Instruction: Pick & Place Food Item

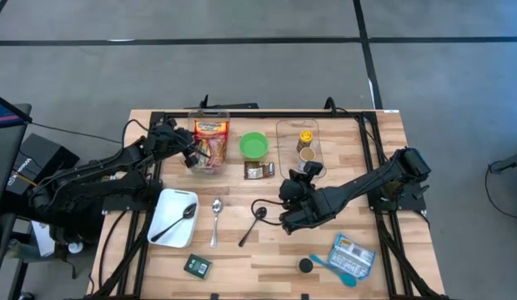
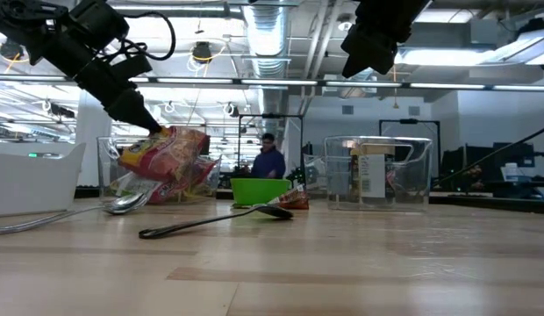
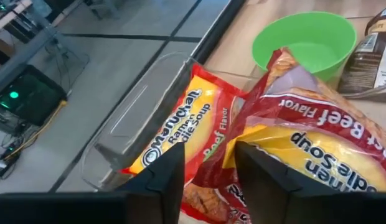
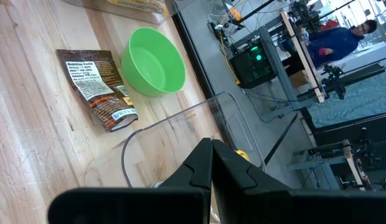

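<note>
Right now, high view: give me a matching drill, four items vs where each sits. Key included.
Things:
1. black spoon
2. green bowl
3. ramen packets
4. left hand

Places:
A. in the clear bin at the table's back edge
B. lying in the white tray
C. at the ramen bin's side, fingers apart over a packet
D. on bare wood between the two clear bins

Pairs: 1-B, 2-D, 3-A, 4-C
</note>
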Controlling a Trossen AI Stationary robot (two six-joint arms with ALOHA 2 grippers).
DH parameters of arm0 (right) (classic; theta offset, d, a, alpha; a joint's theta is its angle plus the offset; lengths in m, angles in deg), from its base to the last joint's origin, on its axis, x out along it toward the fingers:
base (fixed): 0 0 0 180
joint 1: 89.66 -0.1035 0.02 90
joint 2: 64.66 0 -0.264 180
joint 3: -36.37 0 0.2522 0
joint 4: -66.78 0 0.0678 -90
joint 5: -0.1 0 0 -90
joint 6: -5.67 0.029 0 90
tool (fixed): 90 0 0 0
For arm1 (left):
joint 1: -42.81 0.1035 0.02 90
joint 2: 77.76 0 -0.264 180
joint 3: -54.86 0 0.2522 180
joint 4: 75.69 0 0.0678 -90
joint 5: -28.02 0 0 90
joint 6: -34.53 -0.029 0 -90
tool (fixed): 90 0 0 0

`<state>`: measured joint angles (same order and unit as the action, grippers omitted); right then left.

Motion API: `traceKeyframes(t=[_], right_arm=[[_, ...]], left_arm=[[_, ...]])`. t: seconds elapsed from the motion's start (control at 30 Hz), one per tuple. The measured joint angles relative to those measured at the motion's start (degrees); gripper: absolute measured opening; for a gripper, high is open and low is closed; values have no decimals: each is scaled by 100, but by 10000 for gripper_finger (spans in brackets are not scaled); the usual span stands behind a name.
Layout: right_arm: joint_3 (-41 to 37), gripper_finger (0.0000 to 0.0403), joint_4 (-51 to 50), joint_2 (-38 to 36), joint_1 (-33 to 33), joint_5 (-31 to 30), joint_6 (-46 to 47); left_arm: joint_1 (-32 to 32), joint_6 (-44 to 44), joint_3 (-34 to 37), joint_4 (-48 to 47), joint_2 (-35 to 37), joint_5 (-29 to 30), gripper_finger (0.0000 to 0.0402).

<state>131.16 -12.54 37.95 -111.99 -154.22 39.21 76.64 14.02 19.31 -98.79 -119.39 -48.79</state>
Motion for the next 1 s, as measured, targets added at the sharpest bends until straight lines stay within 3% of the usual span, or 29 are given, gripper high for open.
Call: traceKeyframes(t=[0.47, 0.67, 1.0], right_arm=[[0, 0, 0, 0, -2, 0, 0], [0, 0, 0, 0, -2, 0, 0], [-2, 0, 0, 0, -2, 0, 0]], left_arm=[[-4, 511, 0, -43, 0, -5, 151], [-6, 781, 0, -92, 0, -550, 150], [-4, 795, 1, -95, 18, -612, 150]])
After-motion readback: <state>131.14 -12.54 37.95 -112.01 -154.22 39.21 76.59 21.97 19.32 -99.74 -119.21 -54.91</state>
